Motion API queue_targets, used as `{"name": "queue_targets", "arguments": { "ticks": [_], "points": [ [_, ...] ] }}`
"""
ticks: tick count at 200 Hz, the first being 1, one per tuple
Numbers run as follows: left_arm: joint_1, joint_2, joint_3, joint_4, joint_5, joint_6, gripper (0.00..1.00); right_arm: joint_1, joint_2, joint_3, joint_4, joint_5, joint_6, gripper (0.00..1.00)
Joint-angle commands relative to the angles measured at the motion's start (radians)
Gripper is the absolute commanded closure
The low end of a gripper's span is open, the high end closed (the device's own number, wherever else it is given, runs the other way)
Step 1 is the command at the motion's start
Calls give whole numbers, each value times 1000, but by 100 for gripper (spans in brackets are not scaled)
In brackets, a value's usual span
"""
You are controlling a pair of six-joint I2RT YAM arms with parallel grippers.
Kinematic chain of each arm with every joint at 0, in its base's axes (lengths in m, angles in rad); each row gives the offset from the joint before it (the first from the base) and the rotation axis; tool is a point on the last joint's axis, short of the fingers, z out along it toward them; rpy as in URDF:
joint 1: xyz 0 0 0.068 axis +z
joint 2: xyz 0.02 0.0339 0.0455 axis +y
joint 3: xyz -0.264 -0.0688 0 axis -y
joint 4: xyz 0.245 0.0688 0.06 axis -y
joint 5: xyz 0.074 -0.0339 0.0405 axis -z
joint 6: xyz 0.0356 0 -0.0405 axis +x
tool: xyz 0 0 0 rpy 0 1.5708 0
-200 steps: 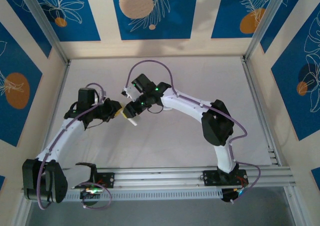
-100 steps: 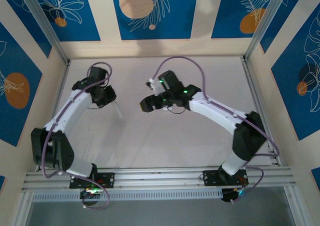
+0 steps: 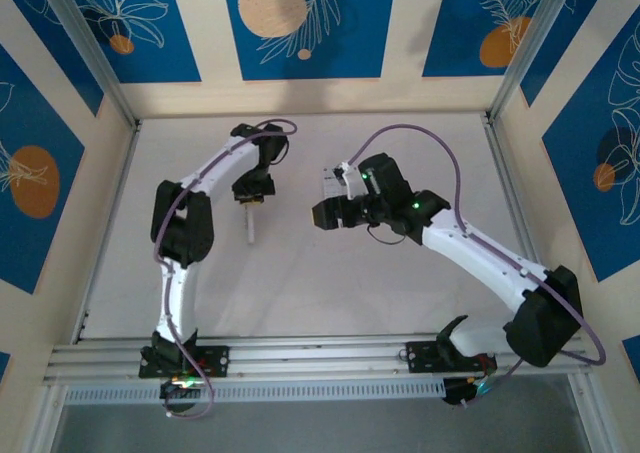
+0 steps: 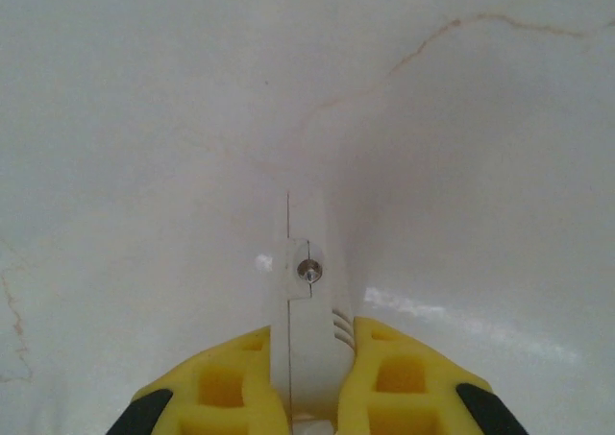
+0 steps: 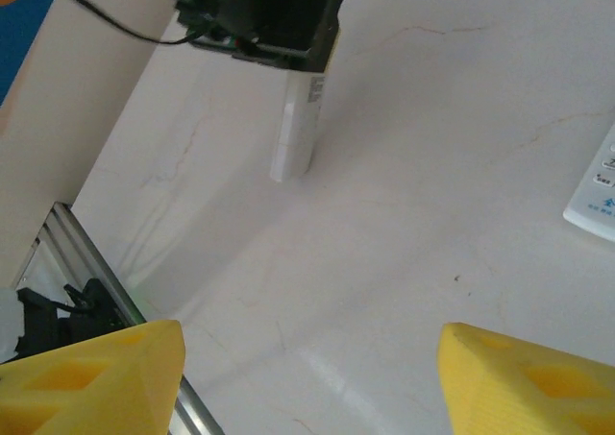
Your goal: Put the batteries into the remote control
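From my console the pale table (image 3: 400,273) is the biggest thing on screen, with faint hairline marks in its surface. The left arm (image 3: 180,223) reaches far up toward 11 o'clock of the table. The right arm (image 3: 480,258) sweeps in from 4 o'clock and ends close to the middle. The left end effector (image 3: 252,191) is pinching one end of a long white remote (image 3: 252,228). In the overhead view the remote runs from the grip toward 6 o'clock. In the left wrist view the yellow fingers (image 4: 389,382) press on either side of its narrow body, and I see a small round metal spot near its far end. I cannot tell whether that far end touches the table. The right end effector (image 3: 322,214) sits at 3 o'clock of the held remote, apart from it. Its fingers are spread wide and nothing is between them. In the right wrist view they stand at the two lower corners, with the held remote hanging at 12 o'clock beyond them. A second remote (image 5: 598,190) lies flat on the table with its button face up. From overhead it is just at 12 o'clock of the right end effector.
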Motion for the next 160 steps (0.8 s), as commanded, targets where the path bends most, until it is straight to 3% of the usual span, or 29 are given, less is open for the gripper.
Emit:
{"name": "queue_targets", "arguments": {
  "ticks": [1, 64, 121, 160],
  "points": [
    [-1, 59, 83, -107, -54, -95, 88, -4, -47, -40, -1, -4, 24, 30],
    [-1, 236, 251, -108, 6, -108, 78, -16, -187, -140, -8, -3, 38, 29],
    [2, 293, 251, 3, 85, -33, 75, -62, -304, -211, -46, 20, 44, 18],
    [3, 303, 279, 58, 144, -8, 63, -139, -375, -256, -65, 14, 70, 7]
  ]
}}
